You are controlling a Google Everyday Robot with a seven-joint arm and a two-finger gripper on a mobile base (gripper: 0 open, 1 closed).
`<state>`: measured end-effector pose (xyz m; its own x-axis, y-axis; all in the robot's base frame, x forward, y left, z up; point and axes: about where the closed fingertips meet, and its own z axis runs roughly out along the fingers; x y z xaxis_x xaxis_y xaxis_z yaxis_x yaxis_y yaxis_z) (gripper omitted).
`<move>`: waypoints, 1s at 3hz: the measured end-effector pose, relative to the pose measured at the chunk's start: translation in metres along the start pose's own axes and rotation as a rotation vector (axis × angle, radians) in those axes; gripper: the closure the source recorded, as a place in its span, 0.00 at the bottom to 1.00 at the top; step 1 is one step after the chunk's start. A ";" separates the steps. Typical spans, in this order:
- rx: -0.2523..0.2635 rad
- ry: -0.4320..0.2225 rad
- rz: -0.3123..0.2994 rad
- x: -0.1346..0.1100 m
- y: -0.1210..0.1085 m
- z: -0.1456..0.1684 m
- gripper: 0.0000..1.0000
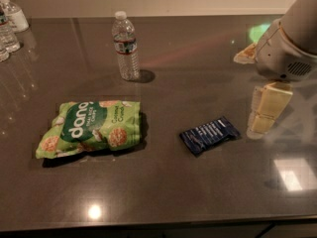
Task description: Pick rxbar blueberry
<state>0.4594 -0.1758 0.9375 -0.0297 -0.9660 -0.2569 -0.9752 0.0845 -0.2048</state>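
Observation:
The rxbar blueberry (209, 135) is a small flat dark navy wrapper with white print. It lies on the dark tabletop (198, 73), right of centre and slightly angled. My gripper (267, 109) hangs from the grey-white arm (290, 43) at the right edge. It is just to the right of the bar, a little above the table, and apart from it. Nothing is in the gripper.
A large green "dang" chip bag (91, 128) lies left of the bar. A clear water bottle (126, 46) stands upright at the back centre. More bottles (10, 26) stand at the far left corner. The table's front edge runs along the bottom.

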 end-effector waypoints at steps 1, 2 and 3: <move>-0.050 -0.037 -0.060 -0.010 0.006 0.028 0.00; -0.100 -0.064 -0.103 -0.015 0.014 0.051 0.00; -0.141 -0.081 -0.131 -0.019 0.021 0.071 0.00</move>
<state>0.4550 -0.1386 0.8705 0.1118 -0.9431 -0.3130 -0.9907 -0.0813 -0.1090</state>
